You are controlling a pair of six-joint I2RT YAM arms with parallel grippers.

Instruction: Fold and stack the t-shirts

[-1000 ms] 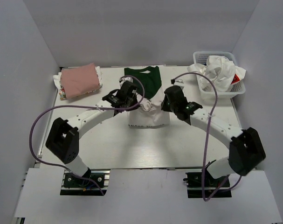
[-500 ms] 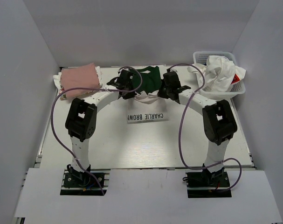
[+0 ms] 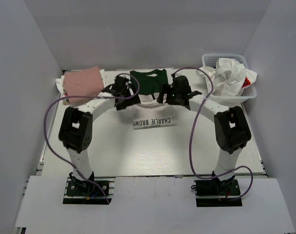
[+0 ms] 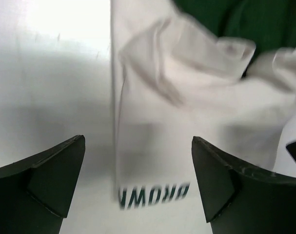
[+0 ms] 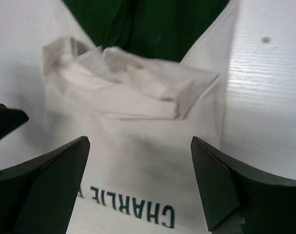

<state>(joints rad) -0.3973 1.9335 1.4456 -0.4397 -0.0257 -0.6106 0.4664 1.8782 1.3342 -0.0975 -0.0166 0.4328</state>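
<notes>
A white t-shirt (image 3: 154,117) with a green yoke (image 3: 148,83) and dark green lettering lies folded at the table's middle back. Its bottom hem is doubled up toward the collar in a loose bunch (image 5: 133,83). My left gripper (image 3: 127,96) hovers open over the shirt's left side, and its wrist view shows white cloth (image 4: 187,112) below open fingers (image 4: 45,180). Over the right side my right gripper (image 3: 164,95) is open too, with nothing between its fingers (image 5: 235,185). A folded pink t-shirt (image 3: 83,83) tops a stack at the back left.
A white mesh basket (image 3: 241,59) stands at the back right with a crumpled white t-shirt bearing a red mark (image 3: 229,72) spilling over its rim. Purple cables loop beside both arms. White walls enclose the table on three sides.
Both grippers carried the shirt's hem from the near side up to the collar, then opened and let it drop. The lettering now shows on the near fold.
</notes>
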